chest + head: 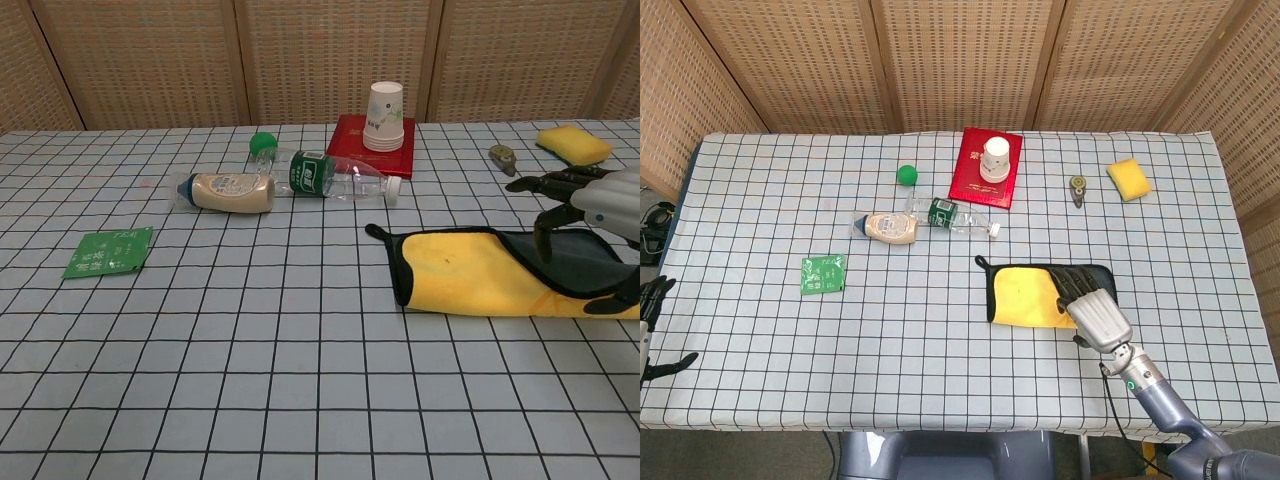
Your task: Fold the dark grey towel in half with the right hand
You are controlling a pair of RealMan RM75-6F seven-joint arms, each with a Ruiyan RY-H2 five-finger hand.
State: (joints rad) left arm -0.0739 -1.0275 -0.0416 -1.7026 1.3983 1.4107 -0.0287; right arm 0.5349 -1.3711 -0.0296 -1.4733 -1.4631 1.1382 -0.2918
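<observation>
The right hand (pixel 1092 308) hangs over the right part of the dark grey towel (pixel 1025 297), fingers (pixel 548 186) spread and curled slightly downward, holding nothing; in the chest view they hover just above the cloth, and whether any tip touches it cannot be told. The towel lies on the checked desk (pixel 890 330) right of centre, its yellow inner face showing across the left part and the dark grey side with black edging showing on the right beneath the hand. The left hand (pixel 652 300) shows only at the far left edge of the head view, off the desk, fingers apart with nothing in them. Farther back lie a mayonnaise bottle (pixel 886 227), a clear water bottle (pixel 952 216), a green ball (pixel 906 174) and a red book (pixel 986 167) carrying stacked paper cups (pixel 385 115)
</observation>
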